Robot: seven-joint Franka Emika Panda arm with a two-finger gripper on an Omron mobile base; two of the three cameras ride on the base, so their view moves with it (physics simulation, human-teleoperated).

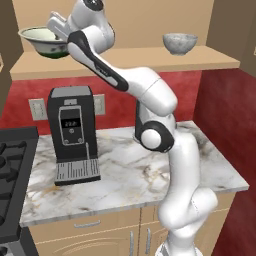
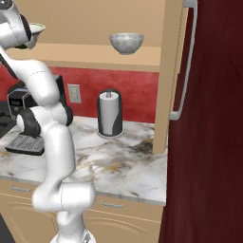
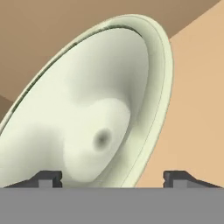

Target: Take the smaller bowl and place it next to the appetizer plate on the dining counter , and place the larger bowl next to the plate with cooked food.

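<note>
The larger bowl, wide and cream with a green foot, stands at the left end of a wooden wall shelf. My gripper is raised to it and stands open, its fingertips spread wide at the bowl's near rim. The hand view looks into the bowl's pale inside. The smaller bowl, mottled grey-white, sits untouched at the shelf's right end, also seen in the right base view. The appetizer plate, the plate with cooked food and the dining counter are out of view.
Below the shelf runs a marble wall counter with a black coffee machine and a paper towel holder. A stove is at the left. A dark red fridge closes the right side.
</note>
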